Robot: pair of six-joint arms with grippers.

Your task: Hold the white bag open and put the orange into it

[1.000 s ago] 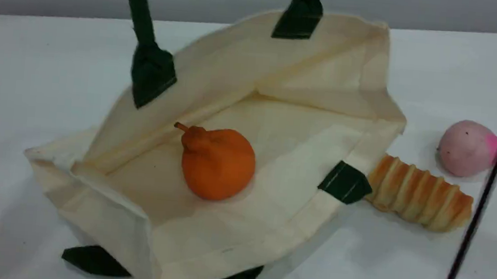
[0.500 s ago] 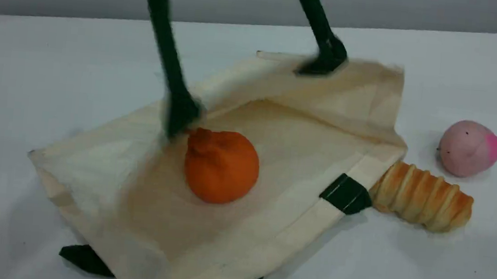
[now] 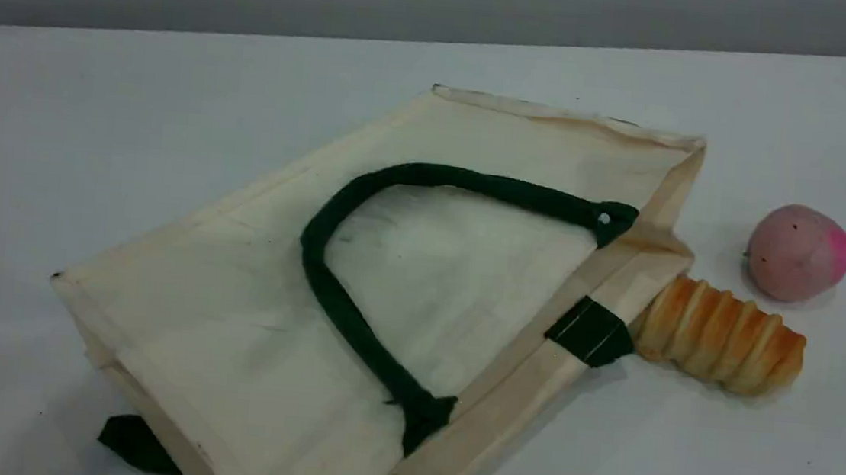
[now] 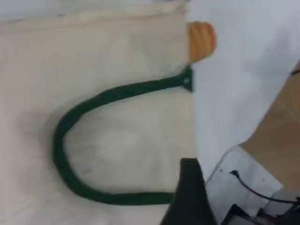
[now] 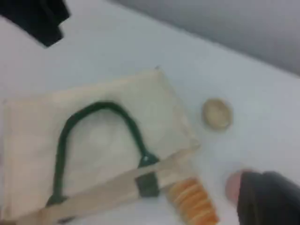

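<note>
One dark fingertip is all I get of the left claw point(image 4: 190, 197) in its own camera, so I cannot tell whether it stands open or closed; it hangs above the white bag point(image 3: 233, 305), touching nothing I can see. My right claw point(image 5: 267, 199) has its fingers wide apart, high over the table point(image 3: 96, 125) off the bag's mouth side. The bag lies collapsed flat on the table, mouth edge toward the right. One green handle point(image 3: 474, 183) lies in a loop on top of the cloth, both ends fixed at the mouth edge. A green patch point(image 3: 589, 331) shows on the lower lip, and a green scrap point(image 3: 133, 442) pokes out from under the near-left corner. The orange shows in none of my views; I cannot tell where it lies. A ridged bread roll point(image 3: 720, 344) touches the mouth edge beside the patch; a pink ball point(image 3: 797, 253) sits near the roll, apart from it. A tan round lump point(image 5: 217, 113) rests on the table beyond the bag.
</note>
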